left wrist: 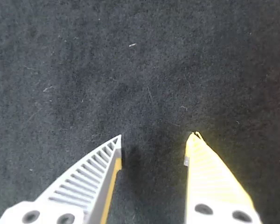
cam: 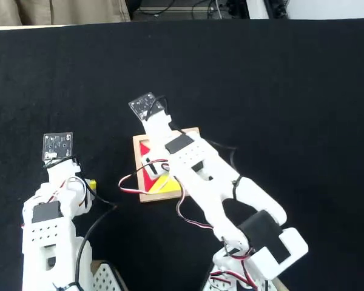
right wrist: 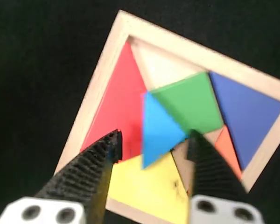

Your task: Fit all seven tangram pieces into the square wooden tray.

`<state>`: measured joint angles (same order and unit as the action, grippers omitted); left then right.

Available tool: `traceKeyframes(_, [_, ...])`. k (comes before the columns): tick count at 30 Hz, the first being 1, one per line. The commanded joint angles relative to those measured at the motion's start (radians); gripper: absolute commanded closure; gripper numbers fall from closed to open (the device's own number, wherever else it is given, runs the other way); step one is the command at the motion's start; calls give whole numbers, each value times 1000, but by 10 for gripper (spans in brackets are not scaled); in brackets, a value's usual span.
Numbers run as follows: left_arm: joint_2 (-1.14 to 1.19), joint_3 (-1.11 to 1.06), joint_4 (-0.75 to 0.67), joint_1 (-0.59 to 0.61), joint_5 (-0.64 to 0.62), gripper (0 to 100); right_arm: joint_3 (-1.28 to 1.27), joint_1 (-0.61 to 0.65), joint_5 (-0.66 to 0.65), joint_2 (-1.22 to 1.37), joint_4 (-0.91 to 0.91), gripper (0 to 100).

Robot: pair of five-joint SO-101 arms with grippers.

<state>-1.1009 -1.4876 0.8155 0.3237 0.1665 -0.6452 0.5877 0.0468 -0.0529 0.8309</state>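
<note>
The right gripper (right wrist: pixel 155 140) hangs spread over the tray (right wrist: pixel 99 74), the light blue triangle (right wrist: pixel 156 128) right between its fingers, long edge along them. The left gripper (left wrist: pixel 156 137), also spread, sits well aside.

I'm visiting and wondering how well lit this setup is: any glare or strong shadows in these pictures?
High view: the black cloth shows no glare, and no clear shadow falls on the tray. Left wrist view: a soft shadow lies on the cloth beside the white finger of the left hand. Right wrist view: the coloured pieces in the tray are evenly lit, without bright spots.
</note>
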Motion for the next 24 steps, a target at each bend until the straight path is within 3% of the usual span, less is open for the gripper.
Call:
traceKeyframes(1, [-12, 18, -17, 7, 9, 780, 44, 17, -3, -7, 28, 734])
traceKeyframes(5, [-12, 18, -17, 7, 9, 780, 53, 17, -12, -10, 44, 737])
traceKeyframes(8, [-12, 18, -17, 7, 9, 780, 56, 11, -114, -44, 83, 747])
traceKeyframes(10, [-12, 18, -17, 7, 9, 780, 53, -2, -169, -90, 124, 815])
traceKeyframes(13, [-12, 18, -17, 7, 9, 780, 33, -25, -178, -140, 138, 992])
traceKeyframes(16, [-12, 18, -17, 7, 9, 780, 5, -46, -183, -143, 117, 950])
traceKeyframes(24, [-12, 18, -17, 7, 9, 780, -22, -149, -186, -111, 75, 988])
